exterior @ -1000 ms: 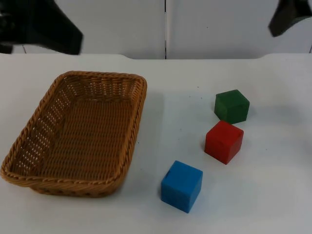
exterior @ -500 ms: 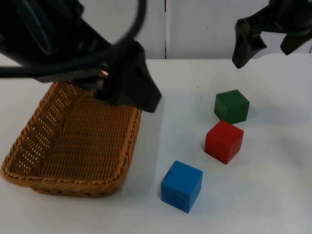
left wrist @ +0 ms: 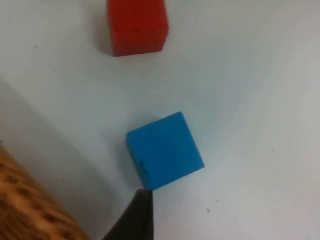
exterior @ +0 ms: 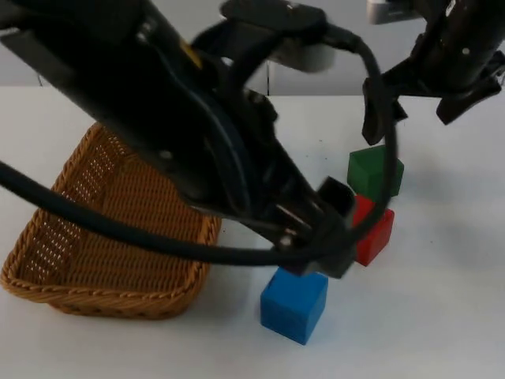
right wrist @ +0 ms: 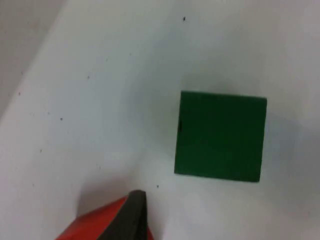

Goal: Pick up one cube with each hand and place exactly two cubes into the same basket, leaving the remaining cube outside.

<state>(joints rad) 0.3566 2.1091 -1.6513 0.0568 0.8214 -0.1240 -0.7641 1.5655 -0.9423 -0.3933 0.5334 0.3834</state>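
Top view shows basket [exterior: 95, 253] beside blue cube [exterior: 293, 304].

I can't read any text, label, brand, number or sign from here. The blue cube [left wrist: 164, 150], the red cube [left wrist: 137, 25] and the green cube [right wrist: 220, 135] all show me plain, unmarked faces, and the basket [exterior: 71, 245] and the bench [exterior: 442, 300] carry no writing either. There's a small yellow patch on the left arm [exterior: 189, 55] in the top view, but I can't make out anything legible on it.
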